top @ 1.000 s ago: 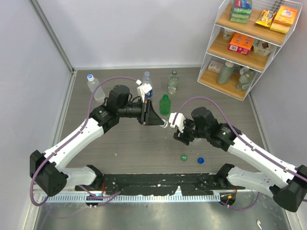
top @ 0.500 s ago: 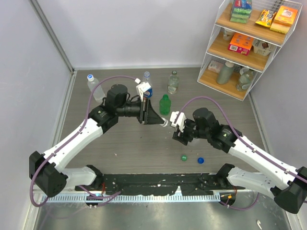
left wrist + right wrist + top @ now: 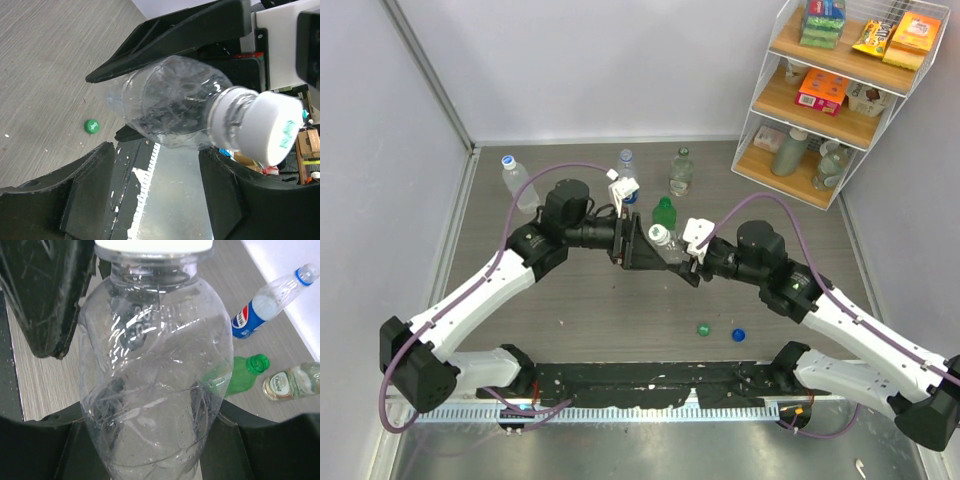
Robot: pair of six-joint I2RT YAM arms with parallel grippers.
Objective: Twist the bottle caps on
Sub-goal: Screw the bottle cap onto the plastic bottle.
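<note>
Nearby, green bottle (uncapped), wire shelf

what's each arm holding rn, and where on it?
Both are at the clear bottle with the white cap. The right pincer grips its body. The left pincer is open beside it.

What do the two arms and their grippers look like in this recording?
Both arms have white link shells with black joint housings and black bases. A purple cable loops along each arm. The left gripper and right gripper have broad matte-black fingers, scuffed in the wrist views, behind a white block on each wrist. The right wrist shows a red strip with small print too small to read.
</note>
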